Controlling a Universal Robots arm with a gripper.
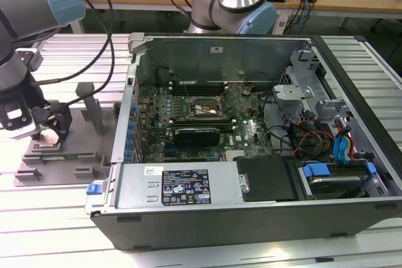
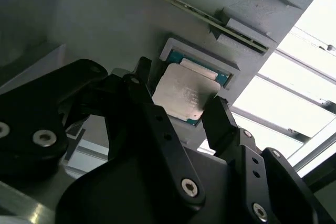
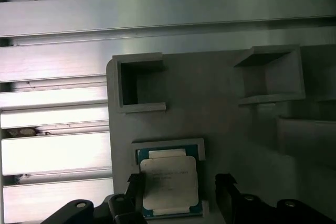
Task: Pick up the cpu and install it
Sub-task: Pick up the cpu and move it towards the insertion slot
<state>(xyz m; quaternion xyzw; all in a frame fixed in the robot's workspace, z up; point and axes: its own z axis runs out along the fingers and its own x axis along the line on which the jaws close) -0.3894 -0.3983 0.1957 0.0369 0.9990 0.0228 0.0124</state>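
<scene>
While fingers (image 3: 224, 195) flank it, the cpu (image 3: 169, 182) bears faint illegible print.

The exterior view looks down from afar, with the grey tray (image 1: 88, 149) at nine o'clock. Both wrist views sit close above it, sharing the cpu (image 2: 184, 95) (image 3: 170, 184).

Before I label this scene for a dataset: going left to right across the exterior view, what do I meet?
Claw → computer case's left wall → black socket frame → blue cables.
</scene>
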